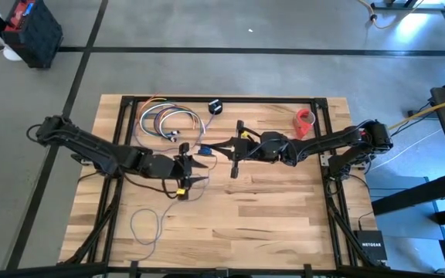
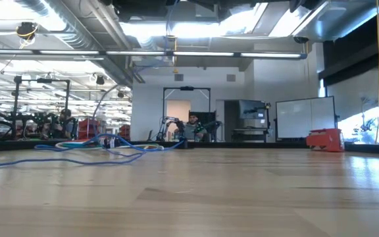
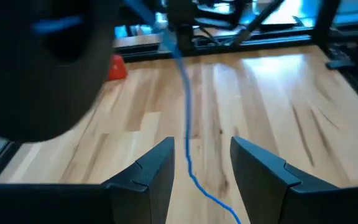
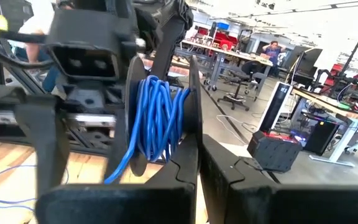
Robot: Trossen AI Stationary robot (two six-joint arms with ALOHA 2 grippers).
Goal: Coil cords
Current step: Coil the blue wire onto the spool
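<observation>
**Blue cord wound between the two grippers above mid-table**

Wound in many blue turns on a black spool (image 4: 166,106) clamped in the right gripper (image 4: 197,149), fingers pressed together on the spool's flat disc. Held at mid-table in the high view, spool edge-on to the right wrist camera, turns stacked beside the disc face. From the winding, one strand of the cord (image 3: 185,118) running straight toward the left gripper (image 3: 201,171), long axis along the line between the two grippers, then passing down between the left fingers (image 3: 151,171) without visibly touching either. Left fingers spread apart, gripping nothing.

Further on, the cord's slack lying in a loose loop (image 1: 147,228) on the wooden table (image 1: 284,208), near the front-left corner, well apart from both grippers.

Toward the back-left of the table, a bundle of multicoloured looped wires (image 1: 167,121); just beside it, a small black disc (image 1: 215,107). Near the right arm, a red object (image 1: 306,120) on the boards.
</observation>
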